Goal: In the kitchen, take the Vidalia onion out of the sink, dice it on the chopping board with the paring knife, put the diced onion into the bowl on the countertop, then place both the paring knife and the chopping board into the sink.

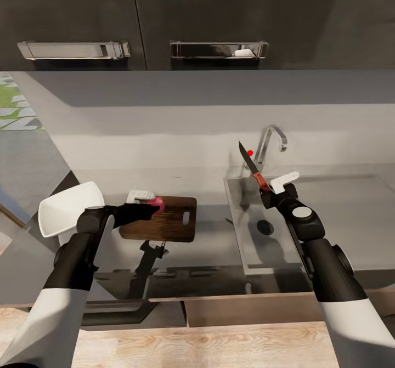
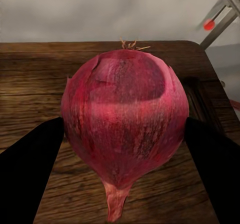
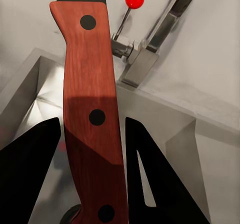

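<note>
On the grey bench (image 1: 208,181), the left gripper (image 1: 156,208) pinches the Vidalia onion (image 2: 125,129) just above the chopping board (image 1: 170,222); set it flat first, while the right gripper (image 1: 269,192) grips the paring knife (image 1: 253,169) clear over the sink (image 1: 307,214)

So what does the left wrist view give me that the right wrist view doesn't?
Left wrist: the Vidalia onion whole, clamped between the left gripper's fingers over the chopping board.
Right wrist: the paring knife by its red handle between the right gripper's fingers, above the sink.
Both: the faucet and its red knob.
</note>
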### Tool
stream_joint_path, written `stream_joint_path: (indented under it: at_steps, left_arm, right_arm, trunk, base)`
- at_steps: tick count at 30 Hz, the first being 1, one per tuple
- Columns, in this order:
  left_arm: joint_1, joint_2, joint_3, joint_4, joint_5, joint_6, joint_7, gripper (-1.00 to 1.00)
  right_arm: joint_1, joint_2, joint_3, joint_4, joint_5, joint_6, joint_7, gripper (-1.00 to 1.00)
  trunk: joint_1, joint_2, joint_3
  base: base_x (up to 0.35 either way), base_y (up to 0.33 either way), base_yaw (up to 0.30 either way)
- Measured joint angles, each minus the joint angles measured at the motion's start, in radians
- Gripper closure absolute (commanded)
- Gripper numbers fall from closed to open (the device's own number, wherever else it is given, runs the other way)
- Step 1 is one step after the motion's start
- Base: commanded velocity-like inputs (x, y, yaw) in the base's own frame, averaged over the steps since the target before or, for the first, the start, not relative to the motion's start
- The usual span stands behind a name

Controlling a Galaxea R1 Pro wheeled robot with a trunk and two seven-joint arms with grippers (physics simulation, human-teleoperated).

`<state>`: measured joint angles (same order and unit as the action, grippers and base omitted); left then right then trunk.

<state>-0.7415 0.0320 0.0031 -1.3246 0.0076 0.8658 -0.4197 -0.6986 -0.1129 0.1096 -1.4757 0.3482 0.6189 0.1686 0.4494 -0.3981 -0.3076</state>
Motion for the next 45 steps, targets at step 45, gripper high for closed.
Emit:
stream_joint_path:
  at_steps: [45]
  left_arm:
    - [0.0, 0.001, 0.001, 0.04, 0.0, 0.0, 0.0, 1.0]
  right_arm:
    - [0.0, 0.0, 0.012, 0.0, 0.0, 0.0, 0.0, 1.0]
  trunk:
    - [0.0, 0.0, 0.0]
  base:
    - [0.007, 0.0, 0.0]
